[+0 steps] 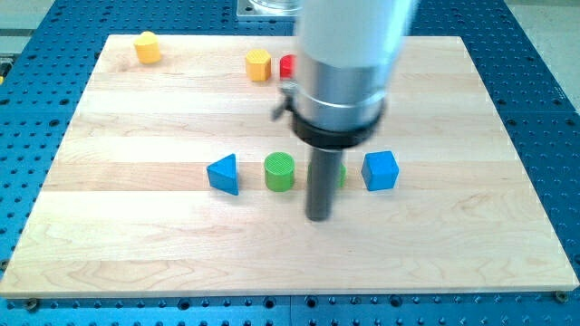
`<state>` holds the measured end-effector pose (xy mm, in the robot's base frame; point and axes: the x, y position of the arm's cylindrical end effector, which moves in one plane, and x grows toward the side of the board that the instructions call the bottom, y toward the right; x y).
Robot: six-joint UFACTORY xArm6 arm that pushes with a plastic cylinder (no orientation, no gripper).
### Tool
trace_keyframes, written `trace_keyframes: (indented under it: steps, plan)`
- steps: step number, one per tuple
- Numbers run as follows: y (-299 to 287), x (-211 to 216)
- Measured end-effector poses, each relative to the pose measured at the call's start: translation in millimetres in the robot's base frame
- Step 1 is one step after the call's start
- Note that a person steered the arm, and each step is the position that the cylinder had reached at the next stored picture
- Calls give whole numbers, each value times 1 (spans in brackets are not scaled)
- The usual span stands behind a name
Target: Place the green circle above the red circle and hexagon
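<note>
The green circle (280,170) sits near the board's middle. My tip (317,217) is down on the board just to its lower right, a small gap apart. A red block (287,65), shape unclear, shows at the view's top, mostly hidden by the arm. A yellow hexagon-like block (258,65) stands just left of it. Another green block (340,175) peeks out behind the rod, mostly hidden.
A blue triangle (224,174) lies left of the green circle. A blue cube-like block (381,170) lies right of the rod. A yellow block (147,46) sits at the top left corner. The arm's body (344,72) covers the top middle.
</note>
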<state>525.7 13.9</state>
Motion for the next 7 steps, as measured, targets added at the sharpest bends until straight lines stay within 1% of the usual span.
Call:
trace_keyframes:
  steps: [1,2,3,4,5,6,7]
  plan:
    - [-30,-24]
    - [5,-64]
    - [-10,-112]
    - [-38,-121]
    - [18,-101]
    - [-52,-64]
    - [-111,-93]
